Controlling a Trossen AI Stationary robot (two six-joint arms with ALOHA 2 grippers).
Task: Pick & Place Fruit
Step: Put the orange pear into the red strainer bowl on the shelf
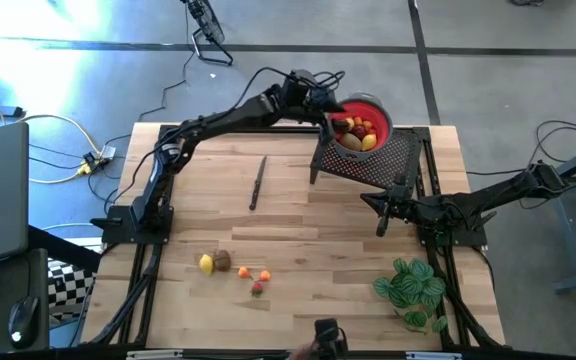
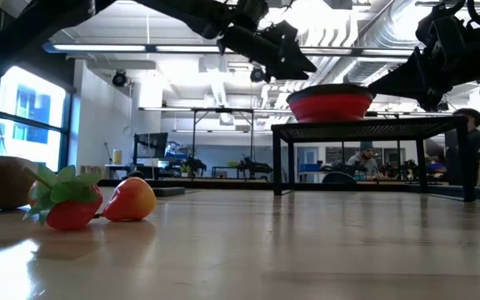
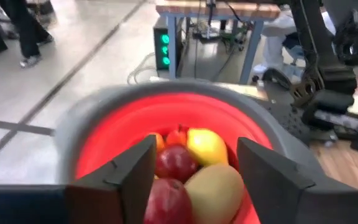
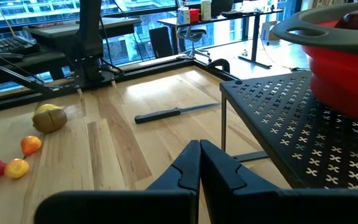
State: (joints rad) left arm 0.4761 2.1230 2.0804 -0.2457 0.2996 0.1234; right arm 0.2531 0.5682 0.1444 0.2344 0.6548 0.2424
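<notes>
On a wooden table, seen from above, a green leafy plant sits near the front edge at five o'clock. At seven o'clock lies loose fruit: a yellow piece, a brown one, two orange ones and a strawberry. A thin dark knife lies near the centre. At three o'clock the right gripper hovers well above the table with its fingers pressed together, holding nothing. At one o'clock a black perforated stand carries a red bowl piled with red and yellow fruit. The left gripper hovers directly above that bowl, fingers apart, empty, the fruit just beneath them.
</notes>
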